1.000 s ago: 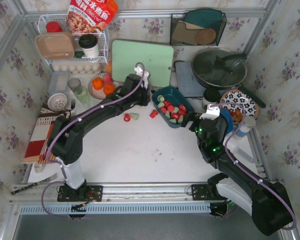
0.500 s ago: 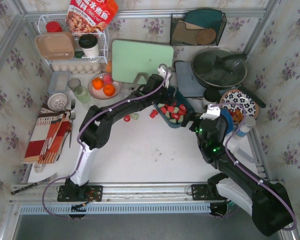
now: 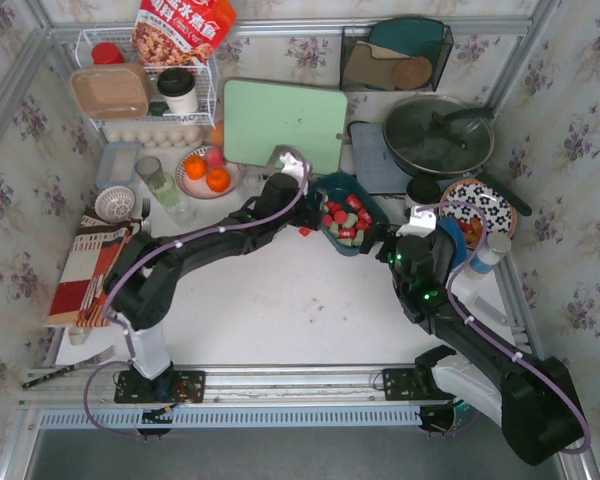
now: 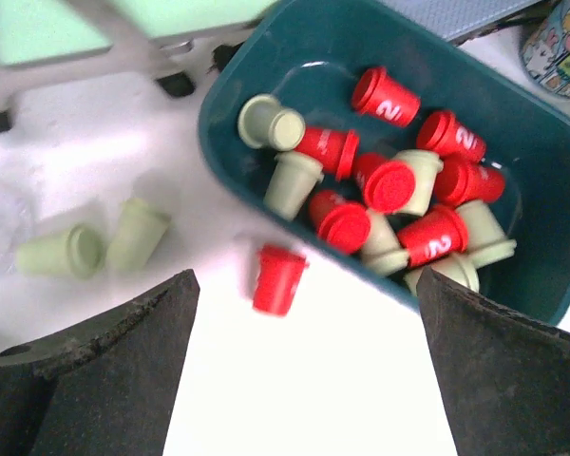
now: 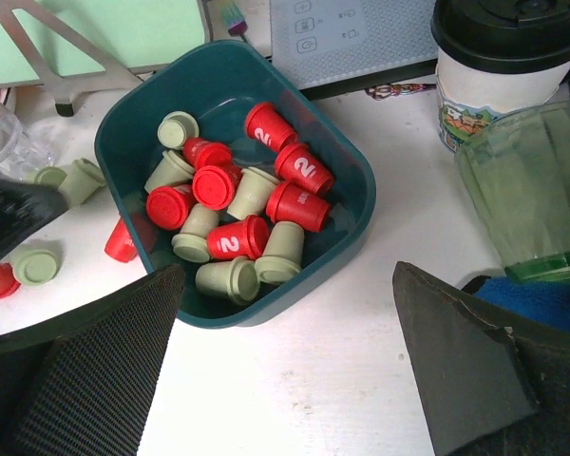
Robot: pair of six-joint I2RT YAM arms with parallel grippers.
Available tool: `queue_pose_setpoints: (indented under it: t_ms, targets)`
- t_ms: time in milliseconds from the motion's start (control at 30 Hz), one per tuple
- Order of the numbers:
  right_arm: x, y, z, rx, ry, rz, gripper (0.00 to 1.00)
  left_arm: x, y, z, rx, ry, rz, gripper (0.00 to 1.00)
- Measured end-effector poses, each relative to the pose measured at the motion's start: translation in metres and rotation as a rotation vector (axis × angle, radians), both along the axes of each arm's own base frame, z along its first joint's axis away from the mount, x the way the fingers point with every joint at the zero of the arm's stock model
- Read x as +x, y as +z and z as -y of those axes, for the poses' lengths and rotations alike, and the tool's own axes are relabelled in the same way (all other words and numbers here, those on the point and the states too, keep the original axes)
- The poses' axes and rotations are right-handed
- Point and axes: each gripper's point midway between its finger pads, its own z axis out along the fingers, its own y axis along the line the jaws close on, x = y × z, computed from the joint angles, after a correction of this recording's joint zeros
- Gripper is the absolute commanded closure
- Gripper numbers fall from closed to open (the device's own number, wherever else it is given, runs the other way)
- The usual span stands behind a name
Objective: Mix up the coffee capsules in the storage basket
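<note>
— Where are the coffee capsules?
— Red and green, heaped in the storage basket. A few lie outside it on the table.
— Which arm is nearer?
— The left pincer, spread wide and empty. The basket sits upper right of it, lengthwise on the diagonal. The right pincer, also open and empty, hangs further off.

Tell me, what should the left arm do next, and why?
Probably lower the open left gripper onto the small red tapered plastic capsule and close. It lies just outside the dark teal plastic basket, framed by the open jaws in the left wrist view.
</note>
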Motion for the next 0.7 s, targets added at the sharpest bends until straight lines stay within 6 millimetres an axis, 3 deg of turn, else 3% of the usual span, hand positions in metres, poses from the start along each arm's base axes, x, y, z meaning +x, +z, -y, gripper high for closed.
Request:
queue_pose_setpoints:
  t_ms: [267,467,700]
  targets:
    - [0.003,-0.009,-0.012,-0.011,0.059,-0.03,0.07,-0.045,0.024,-0.062,-0.017,0.176,0.045,0.01]
    - [0.003,-0.026,-0.024,-0.028,0.114,-0.082,0.12,-0.085,0.001,-0.106,0.019,0.298,-0.019,0.01]
    - [0.009,-0.014,-0.038,-0.031,0.133,-0.052,0.17,-0.124,-0.024,-0.148,0.021,0.413,-0.057,0.01]
